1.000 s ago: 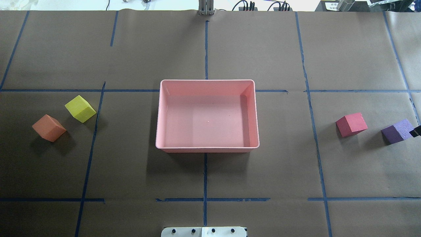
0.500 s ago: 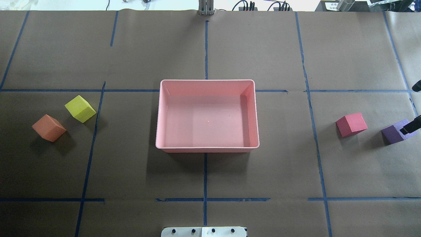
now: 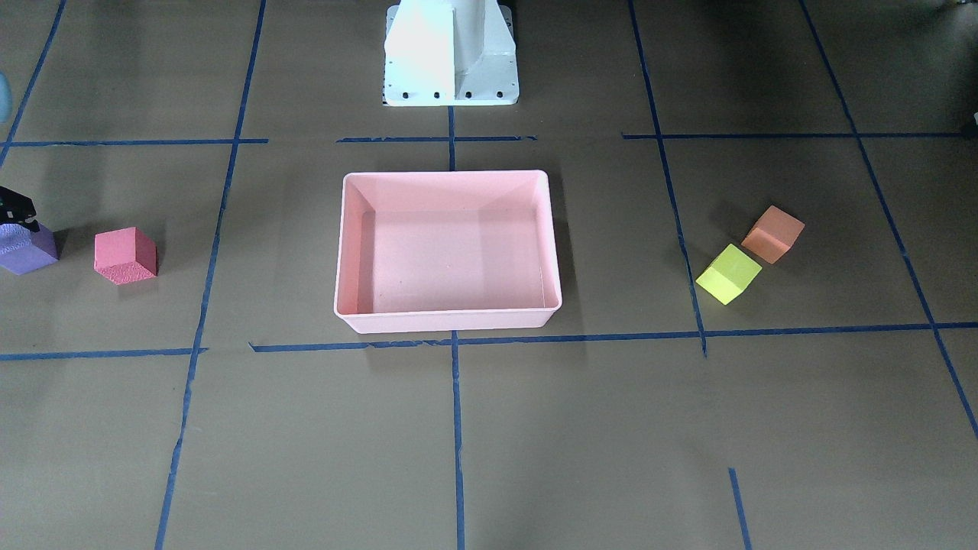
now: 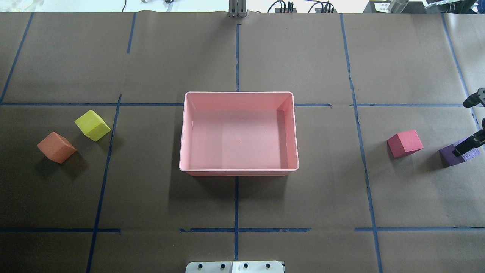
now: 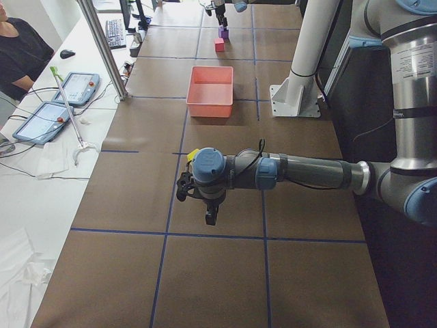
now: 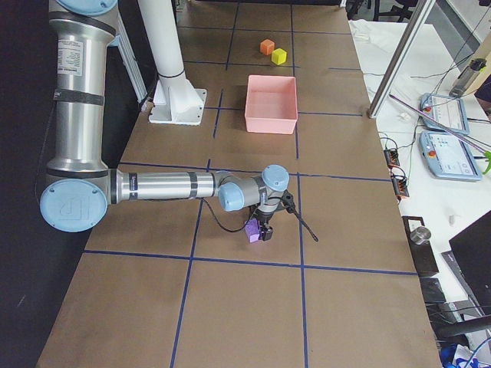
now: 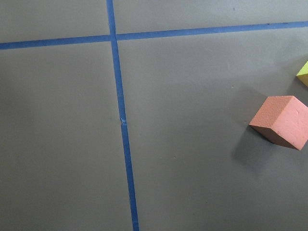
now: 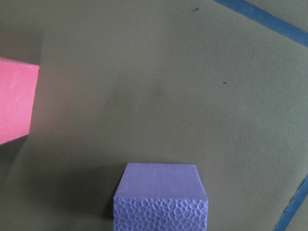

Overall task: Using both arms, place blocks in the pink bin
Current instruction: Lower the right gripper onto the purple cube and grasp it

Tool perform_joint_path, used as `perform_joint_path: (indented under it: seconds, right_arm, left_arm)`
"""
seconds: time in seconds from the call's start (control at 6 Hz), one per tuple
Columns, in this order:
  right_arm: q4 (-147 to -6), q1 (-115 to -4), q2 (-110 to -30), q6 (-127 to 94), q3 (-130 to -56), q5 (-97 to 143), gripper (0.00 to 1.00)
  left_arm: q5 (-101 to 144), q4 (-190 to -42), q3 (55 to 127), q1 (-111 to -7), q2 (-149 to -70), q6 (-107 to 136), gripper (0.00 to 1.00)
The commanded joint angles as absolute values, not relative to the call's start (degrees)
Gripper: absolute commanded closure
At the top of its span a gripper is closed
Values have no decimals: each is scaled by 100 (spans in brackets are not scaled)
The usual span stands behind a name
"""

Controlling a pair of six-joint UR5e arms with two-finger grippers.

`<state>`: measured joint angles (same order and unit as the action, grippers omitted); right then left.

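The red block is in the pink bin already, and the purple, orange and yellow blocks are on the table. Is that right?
Not quite. The red block is not in the pink bin, which is empty; it sits on the table beside the purple block, as the overhead view shows. The orange block and the yellow block are on the table, as you said.

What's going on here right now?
Nothing is in the pink bin yet; all four blocks lie on the table. The right gripper is down at the purple block, beside the red-pink block; it is open and not gripping it yet. The left gripper hovers near the orange block and yellow-green block.
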<state>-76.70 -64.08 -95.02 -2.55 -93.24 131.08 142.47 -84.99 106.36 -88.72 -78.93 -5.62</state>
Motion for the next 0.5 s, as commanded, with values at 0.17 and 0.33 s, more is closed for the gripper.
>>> perform_joint_path:
  seconds: [0.17, 0.33]
  right_arm:
    - [-7481, -6267, -9492, -404, -9115, 13105, 39]
    - [-7123, -6267, -9483, -430, -9001, 13104, 73]
  left_arm:
    - [14256, -8499, 10652, -8877, -7875, -563, 0]
    - [14256, -8499, 10661, -8886, -7875, -571, 0]
